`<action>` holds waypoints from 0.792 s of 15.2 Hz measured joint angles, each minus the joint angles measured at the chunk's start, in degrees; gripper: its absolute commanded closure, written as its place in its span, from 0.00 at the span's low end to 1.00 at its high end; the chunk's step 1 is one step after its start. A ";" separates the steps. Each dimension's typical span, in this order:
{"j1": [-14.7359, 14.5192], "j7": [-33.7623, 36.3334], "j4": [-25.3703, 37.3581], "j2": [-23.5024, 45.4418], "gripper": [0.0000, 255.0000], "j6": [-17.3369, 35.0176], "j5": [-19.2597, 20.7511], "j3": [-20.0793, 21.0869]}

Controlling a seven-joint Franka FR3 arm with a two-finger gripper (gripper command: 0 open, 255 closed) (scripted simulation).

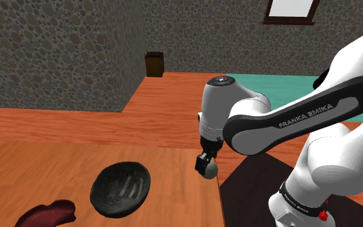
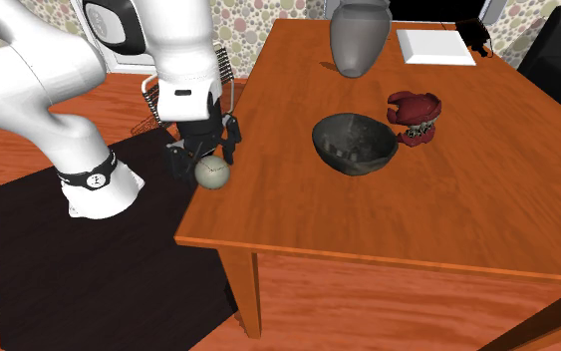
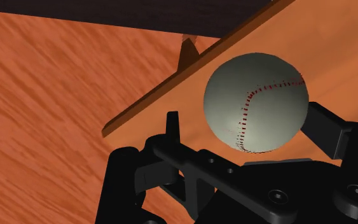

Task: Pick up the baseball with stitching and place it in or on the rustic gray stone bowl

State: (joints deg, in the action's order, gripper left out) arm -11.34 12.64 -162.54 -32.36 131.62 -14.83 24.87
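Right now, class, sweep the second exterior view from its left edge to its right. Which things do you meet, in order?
arm's base → baseball → bowl → red object

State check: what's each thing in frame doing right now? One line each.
baseball: at the tool, near the edge of the table; gripped or not, cannot tell.
tool: right at the baseball; open or shut unclear.
dark bowl: upright on the table, empty.
grey vase: upright.
red object: on the table beside the bowl, not touching it.
white slab: lying flat.
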 measured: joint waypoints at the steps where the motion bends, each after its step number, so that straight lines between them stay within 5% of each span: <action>1: 0.03 0.02 -0.03 0.14 0.00 0.13 0.01 0.04; 4: 0.06 0.03 -0.05 0.31 0.00 0.31 0.02 0.09; 5: 0.06 0.04 -0.05 0.32 1.00 0.32 0.02 0.10; 12: 0.11 0.04 0.08 0.22 1.00 0.36 0.09 0.04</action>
State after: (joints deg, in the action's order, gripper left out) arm -11.23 12.68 -162.46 -32.14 131.99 -14.74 24.91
